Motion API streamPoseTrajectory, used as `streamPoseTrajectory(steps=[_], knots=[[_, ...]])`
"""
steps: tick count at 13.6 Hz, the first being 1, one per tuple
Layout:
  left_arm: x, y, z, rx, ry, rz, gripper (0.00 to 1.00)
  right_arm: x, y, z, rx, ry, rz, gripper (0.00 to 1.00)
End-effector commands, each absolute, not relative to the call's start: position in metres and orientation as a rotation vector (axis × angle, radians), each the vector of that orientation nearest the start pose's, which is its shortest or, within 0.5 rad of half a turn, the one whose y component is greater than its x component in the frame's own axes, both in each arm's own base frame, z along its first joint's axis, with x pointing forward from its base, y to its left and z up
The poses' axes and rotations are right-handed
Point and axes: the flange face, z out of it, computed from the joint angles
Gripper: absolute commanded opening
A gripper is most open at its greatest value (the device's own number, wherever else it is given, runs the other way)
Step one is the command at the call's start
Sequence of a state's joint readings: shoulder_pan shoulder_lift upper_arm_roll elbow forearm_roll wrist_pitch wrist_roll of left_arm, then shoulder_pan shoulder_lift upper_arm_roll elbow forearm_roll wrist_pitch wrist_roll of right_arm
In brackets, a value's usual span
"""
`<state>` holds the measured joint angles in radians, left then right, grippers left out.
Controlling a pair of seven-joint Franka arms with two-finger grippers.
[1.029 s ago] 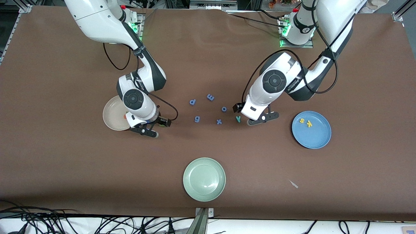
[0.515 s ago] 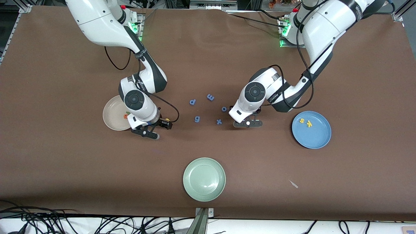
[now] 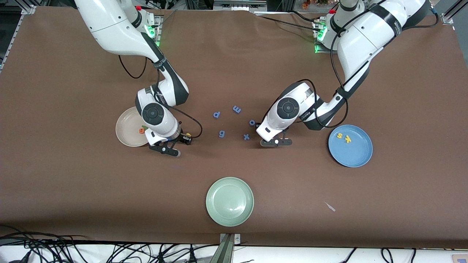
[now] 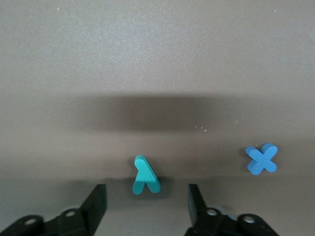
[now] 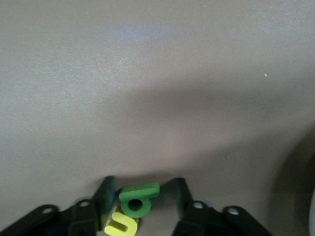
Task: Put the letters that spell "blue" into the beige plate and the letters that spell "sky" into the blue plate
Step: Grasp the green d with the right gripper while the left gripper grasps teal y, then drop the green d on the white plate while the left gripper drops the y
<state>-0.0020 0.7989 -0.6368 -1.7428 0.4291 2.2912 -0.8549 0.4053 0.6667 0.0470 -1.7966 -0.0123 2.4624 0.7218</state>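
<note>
Teal "y" (image 4: 145, 175), now between lowered fingers

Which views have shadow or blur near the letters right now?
Left wrist view: a broad dark shadow band on the table past the sharp teal y. Right wrist view: soft shadow around the green b and yellow u, both slightly blurred. Front view: evenly lit.

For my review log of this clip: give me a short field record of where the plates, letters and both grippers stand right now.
beige plate: holds orange e
blue plate: holds yellow s and k
left gripper: down at the table, fingers astride teal y, not yet gripping
right gripper: beside the beige plate, fingers around green b, yellow u against it
green plate: no letters
</note>
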Motion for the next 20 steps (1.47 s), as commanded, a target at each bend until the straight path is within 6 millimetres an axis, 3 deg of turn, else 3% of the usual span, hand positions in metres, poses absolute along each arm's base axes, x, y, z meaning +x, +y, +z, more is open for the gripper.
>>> streamPoseTrajectory(steps=[1, 3, 5, 6, 8, 11, 14, 17, 18, 19, 20], knots=[[0.552, -0.356, 0.17, -3.165, -0.024, 0.177, 0.69, 0.575, 0.299, 0.17, -3.091, 0.453, 0.036, 0.24], [0.55, -0.359, 0.17, -3.161, -0.066, 0.18, 0.58, 0.574, 0.301, 0.169, -3.093, 0.451, 0.037, 0.16], [0.545, -0.363, 0.168, -3.157, -0.076, 0.186, 0.36, 0.578, 0.298, 0.176, -3.098, 0.415, 0.024, 0.13], [0.546, -0.362, 0.168, -3.157, -0.078, 0.186, 0.19, 0.582, 0.294, 0.186, -3.108, 0.386, 0.032, 0.13], [0.548, -0.359, 0.171, -3.156, -0.08, 0.179, 0.01, 0.596, 0.279, 0.213, -3.149, 0.324, 0.11, 0.13], [0.555, -0.349, 0.186, -3.139, -0.085, 0.166, 0.0, 0.612, 0.245, 0.256, -3.195, 0.196, 0.269, 0.13], [0.561, -0.329, 0.238, -3.032, -0.034, 0.157, 0.0, 0.609, 0.194, 0.274, -3.236, 0.044, 0.337, 0.14], [0.579, -0.269, 0.282, -2.949, 0.153, 0.228, 0.0, 0.577, 0.136, 0.259, -3.239, -0.053, 0.317, 0.15], [0.585, -0.243, 0.292, -2.921, 0.243, 0.275, 0.0, 0.564, 0.126, 0.253, -3.236, -0.071, 0.279, 0.18], [0.589, -0.212, 0.298, -2.882, 0.333, 0.357, 0.0, 0.561, 0.119, 0.252, -3.237, -0.057, 0.274, 0.26], [0.597, -0.173, 0.299, -2.857, 0.445, 0.454, 0.0, 0.561, 0.117, 0.254, -3.238, -0.051, 0.278, 0.47]])
